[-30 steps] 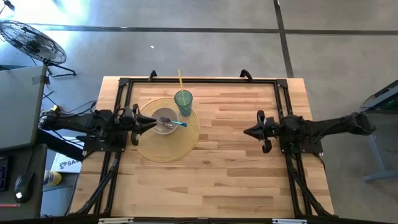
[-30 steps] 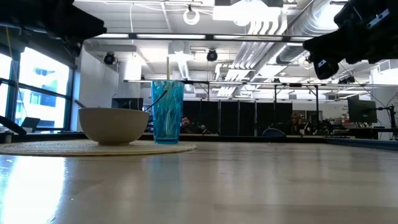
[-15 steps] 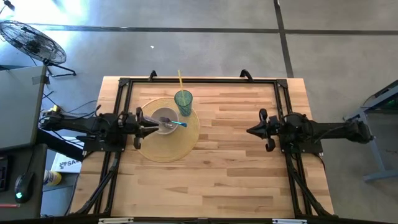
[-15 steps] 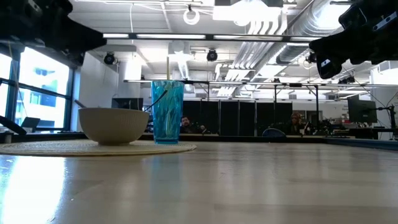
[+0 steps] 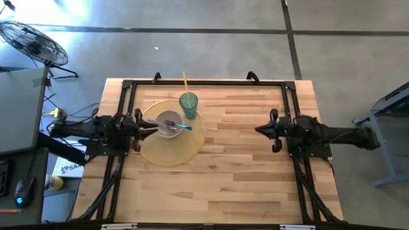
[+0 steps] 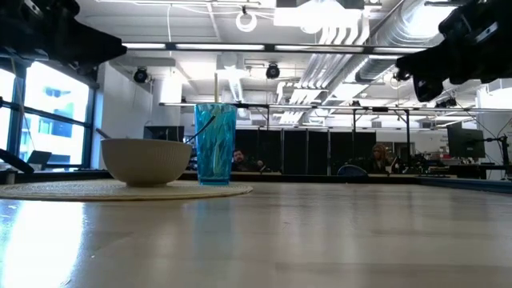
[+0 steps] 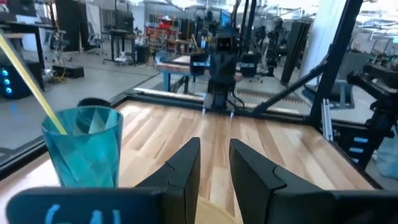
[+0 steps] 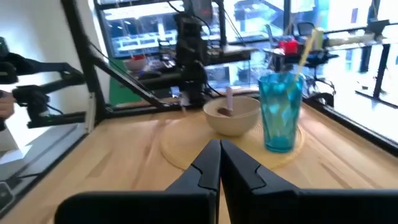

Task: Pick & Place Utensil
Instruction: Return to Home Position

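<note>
Surroundings on record.
Floor fan (image 5: pixel 33 43) stands off the wooden table's (image 5: pixel 243 172) left-side corner; black frame (image 5: pixel 217 82) borders the tabletop.

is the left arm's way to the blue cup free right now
Probably yes: the left gripper hovers over the brown mat's edge; the blue cup stands close beyond the white bowl, which is low enough to pass over.

Your left arm (image 5: pixel 83 128) and right arm (image 5: pixel 332 134) are matte black end to end, blocky joint housings linked by slimmer tubes. A curved black bar (image 5: pixel 275 131) crosses each wrist. The left gripper (image 5: pixel 155 128) and right gripper (image 5: pixel 257 131) each carry two dark, wedge-shaped fingers (image 7: pixel 184 171) with flat inner faces. A blurred blue marking (image 7: pixel 62 214) sits on your left gripper's body; black cables (image 5: pixel 69 115) trail from that arm's base
</note>
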